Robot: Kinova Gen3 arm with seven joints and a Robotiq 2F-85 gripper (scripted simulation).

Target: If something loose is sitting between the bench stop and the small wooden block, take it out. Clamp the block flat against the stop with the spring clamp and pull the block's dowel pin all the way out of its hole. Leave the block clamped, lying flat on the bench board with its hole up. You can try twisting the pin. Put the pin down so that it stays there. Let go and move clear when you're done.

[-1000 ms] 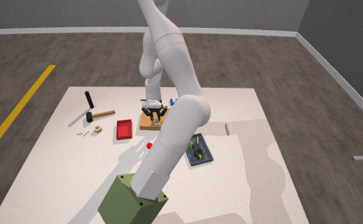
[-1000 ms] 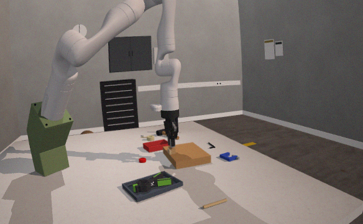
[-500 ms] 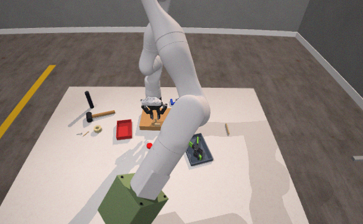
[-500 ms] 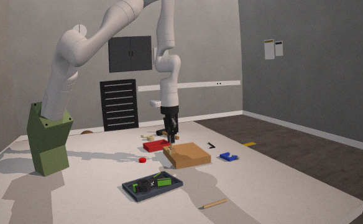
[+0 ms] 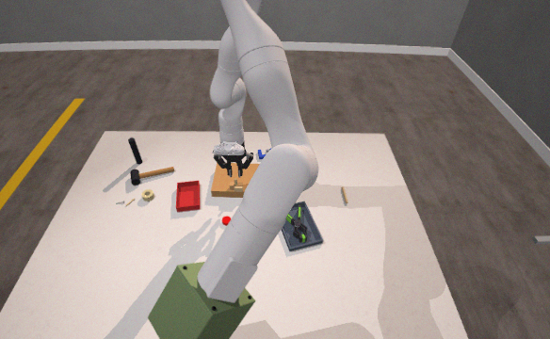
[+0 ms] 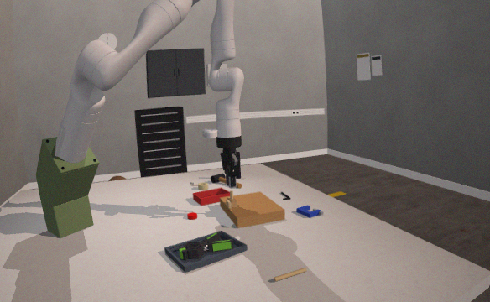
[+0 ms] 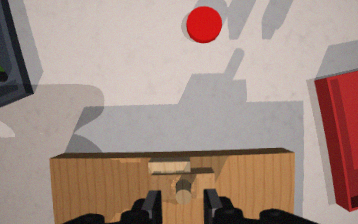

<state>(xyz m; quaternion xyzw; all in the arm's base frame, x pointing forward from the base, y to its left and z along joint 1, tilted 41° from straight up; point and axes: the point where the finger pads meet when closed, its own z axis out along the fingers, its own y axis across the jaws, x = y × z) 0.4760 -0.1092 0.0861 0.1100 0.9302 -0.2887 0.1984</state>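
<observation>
The small wooden block [image 7: 166,183] lies on the bench board [image 5: 220,181] [image 6: 262,207] [image 7: 90,185]. Its dowel pin [image 5: 235,182] [image 6: 231,195] [image 7: 183,195] stands upright in it. The pale bench stop [image 5: 238,189] [image 7: 170,166] is at the block's edge near the board's edge; whether something sits between them is too small to tell. My gripper [image 5: 235,174] [image 6: 231,184] [image 7: 182,205] is empty above the board, its fingers partly open and pointing down, apart from the pin. The green and black spring clamp [image 5: 298,226] [image 6: 205,247] lies in the dark tray [image 5: 311,235] [image 6: 186,267] [image 7: 22,60].
A red tray [image 5: 188,195] [image 7: 350,125] stands beside the board. A red disc [image 5: 226,220] [image 6: 192,216] [image 7: 204,25] lies between board and robot base. A blue object [image 6: 308,210] is behind the board. A hammer [image 5: 157,173], tape roll [image 5: 148,195] and loose wooden rod [image 5: 345,195] [image 6: 290,274] lie farther out.
</observation>
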